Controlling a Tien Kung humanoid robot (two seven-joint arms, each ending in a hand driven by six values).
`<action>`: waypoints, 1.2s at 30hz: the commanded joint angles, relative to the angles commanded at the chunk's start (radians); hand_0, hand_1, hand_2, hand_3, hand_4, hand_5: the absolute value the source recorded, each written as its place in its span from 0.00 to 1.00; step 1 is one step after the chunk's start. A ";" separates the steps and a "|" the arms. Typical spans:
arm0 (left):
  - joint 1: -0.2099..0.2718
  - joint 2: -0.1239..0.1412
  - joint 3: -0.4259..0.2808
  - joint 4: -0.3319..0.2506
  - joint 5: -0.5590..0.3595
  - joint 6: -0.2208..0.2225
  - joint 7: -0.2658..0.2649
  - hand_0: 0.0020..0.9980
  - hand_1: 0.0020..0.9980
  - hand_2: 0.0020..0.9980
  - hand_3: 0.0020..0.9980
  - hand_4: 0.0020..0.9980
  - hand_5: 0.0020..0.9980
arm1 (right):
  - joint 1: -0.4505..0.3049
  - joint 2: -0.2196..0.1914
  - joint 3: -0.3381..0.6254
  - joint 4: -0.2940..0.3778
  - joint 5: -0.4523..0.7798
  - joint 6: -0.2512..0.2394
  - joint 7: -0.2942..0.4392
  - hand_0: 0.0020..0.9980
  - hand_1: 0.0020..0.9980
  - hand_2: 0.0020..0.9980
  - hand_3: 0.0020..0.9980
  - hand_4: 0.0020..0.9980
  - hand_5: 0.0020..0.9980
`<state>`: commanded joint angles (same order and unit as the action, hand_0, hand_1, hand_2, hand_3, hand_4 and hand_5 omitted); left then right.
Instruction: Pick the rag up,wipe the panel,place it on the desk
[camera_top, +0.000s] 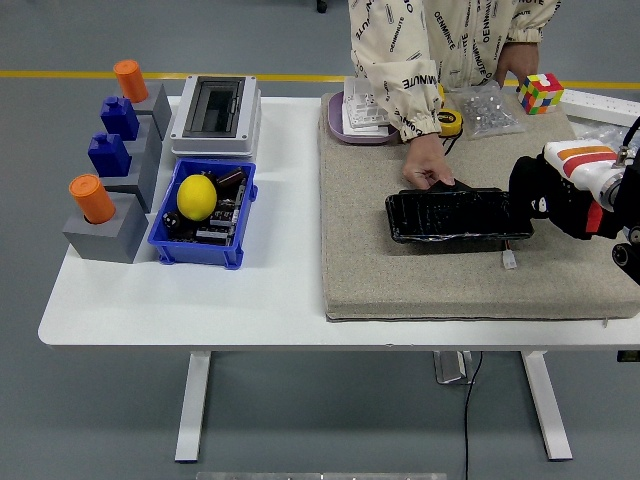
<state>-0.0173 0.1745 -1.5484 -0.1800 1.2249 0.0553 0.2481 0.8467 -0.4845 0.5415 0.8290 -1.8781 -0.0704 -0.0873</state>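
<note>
Nearest, along the worktop's (280, 300) front edge, lies the front border of a beige felt mat (400, 270) that covers the right half of the surface. From the right edge the robot's right hand (545, 195) reaches in over the mat, with a white, orange and red cuff behind it; the hand sits at the right end of the panel (455, 215), touching or just over it. Whether its fingers are curled around anything cannot be told, and no rag can be made out apart from the hand. The left arm is out of view.

The panel is a long, flat, glossy black slab lying on the mat, its long axis running left to right, roughly parallel to the worktop's front edge. A small white connector (510, 260) on a thin wire lies just in front of its right end.

At the panel's far left corner a person's hand (425, 170) presses down on its far edge, the cream printed sleeve above it coming from the worktop's far side.

Toward the left edge stand grey blocks (100, 235) carrying orange and blue pegs, and beside them a blue bin (165, 240) holding a yellow lemon (197, 196) among dark parts. Behind the bin sits a grey box with a dark window (215, 115). At the far edge are a purple tray (335, 125), a yellow tape measure (450, 121), a clear bag of small parts (490, 110) and a colour cube (540, 92).
</note>
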 joint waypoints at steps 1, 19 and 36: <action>0.001 0.000 -0.001 0.000 0.000 0.000 0.000 0.65 0.70 0.75 0.57 0.60 0.48 | 0.000 -0.001 0.001 0.001 -0.001 0.000 0.000 0.20 0.28 0.33 0.29 0.79 0.00; 0.000 0.000 0.001 0.000 -0.002 0.000 -0.001 0.65 0.70 0.75 0.57 0.60 0.48 | 0.001 0.034 0.002 0.013 -0.003 -0.003 -0.002 0.20 0.28 0.33 0.29 0.79 0.00; -0.004 0.000 0.003 0.000 -0.003 -0.001 -0.002 0.65 0.70 0.75 0.57 0.60 0.48 | 0.002 0.089 -0.002 0.028 -0.006 -0.004 -0.006 0.20 0.28 0.33 0.29 0.78 0.00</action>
<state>-0.0211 0.1745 -1.5451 -0.1800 1.2217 0.0546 0.2459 0.8485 -0.3957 0.5396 0.8569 -1.8841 -0.0747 -0.0935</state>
